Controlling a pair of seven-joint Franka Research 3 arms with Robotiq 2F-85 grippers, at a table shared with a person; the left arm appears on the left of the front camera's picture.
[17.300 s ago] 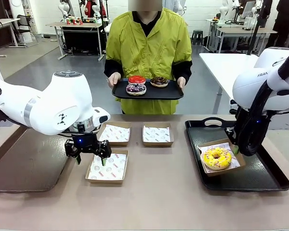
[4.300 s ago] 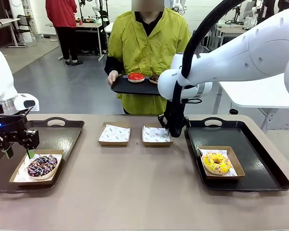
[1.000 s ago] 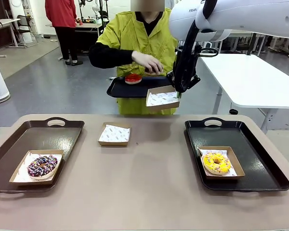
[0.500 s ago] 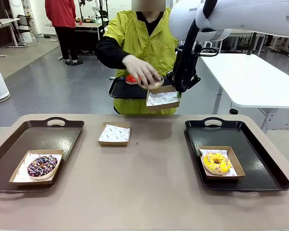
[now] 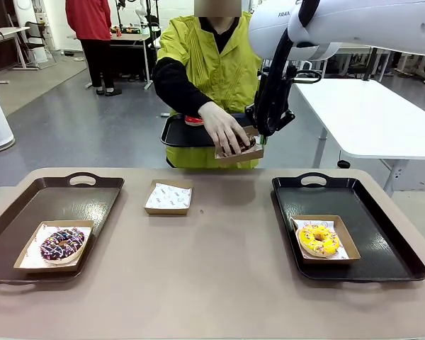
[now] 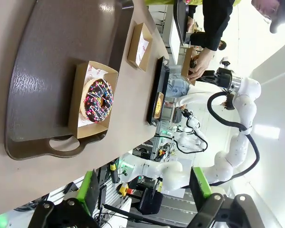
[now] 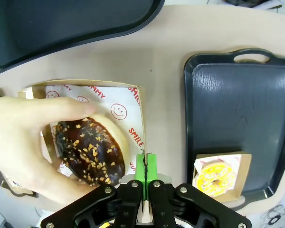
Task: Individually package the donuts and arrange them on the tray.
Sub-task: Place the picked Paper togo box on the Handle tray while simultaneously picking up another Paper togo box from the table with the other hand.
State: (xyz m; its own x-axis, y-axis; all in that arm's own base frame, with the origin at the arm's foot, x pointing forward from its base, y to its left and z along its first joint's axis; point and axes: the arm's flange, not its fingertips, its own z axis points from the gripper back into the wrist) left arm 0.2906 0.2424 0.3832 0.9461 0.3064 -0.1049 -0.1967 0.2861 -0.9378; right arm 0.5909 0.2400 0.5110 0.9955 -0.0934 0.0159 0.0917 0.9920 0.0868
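Pinches paper box [image 7: 133,102] wall in right fingers [image 7: 140,167], raised off bench [image 5: 212,283] to receive chocolate donut [image 7: 88,152] from person's hand [image 5: 225,131]; holds left fingers [image 6: 89,190] wide apart.

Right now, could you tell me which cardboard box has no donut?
The box on the bare table between the left tray and the right tray: it holds only printed paper. The other three each hold a donut.

The dark chocolate donut [image 7: 92,152] is flecked with tan crumbs, in a brown box [image 7: 85,83] lined with white paper [image 7: 115,107] printed in red. The yellow-iced donut [image 5: 319,239] lies on a black tray [image 5: 382,262], the multicolour-sprinkled chocolate donut [image 5: 61,243] on a dark brown tray [image 5: 28,205].
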